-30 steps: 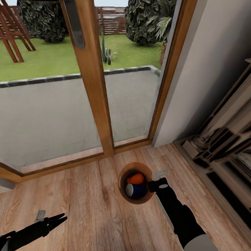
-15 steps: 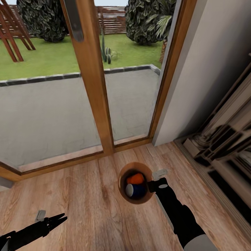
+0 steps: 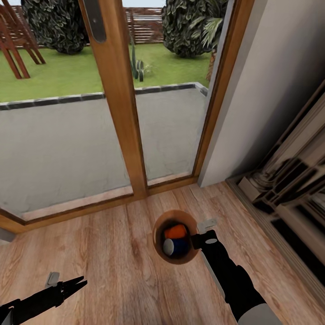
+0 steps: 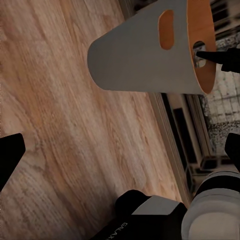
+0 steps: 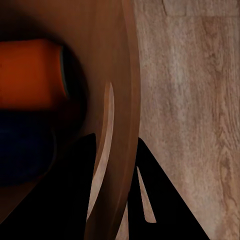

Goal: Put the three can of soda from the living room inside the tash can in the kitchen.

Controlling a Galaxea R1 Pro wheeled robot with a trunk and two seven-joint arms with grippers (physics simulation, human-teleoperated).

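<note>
The tash can (image 3: 159, 224) hangs just above the wood floor, pale grey outside (image 4: 140, 55) and brown inside. My right gripper (image 3: 197, 239) is shut on its rim, one finger inside the wall and one outside (image 5: 112, 175). Two cans of soda lie inside it: an orange one (image 3: 175, 231) (image 5: 30, 75) and a dark blue one (image 3: 175, 246) (image 5: 25, 150) beside it. My left gripper (image 3: 76, 284) is low at the left, open and holding nothing, well apart from the bin.
A glass door in a wood frame (image 3: 124, 117) stands straight ahead, with a patio and lawn beyond. A pale wall (image 3: 257, 90) meets it at the right, next to pale moulded stonework (image 3: 289, 180). Light wood floor (image 3: 113, 253) lies below.
The whole picture has shifted a little, so the camera has moved. The bin, the cans and both grippers hold the same places in the view.
</note>
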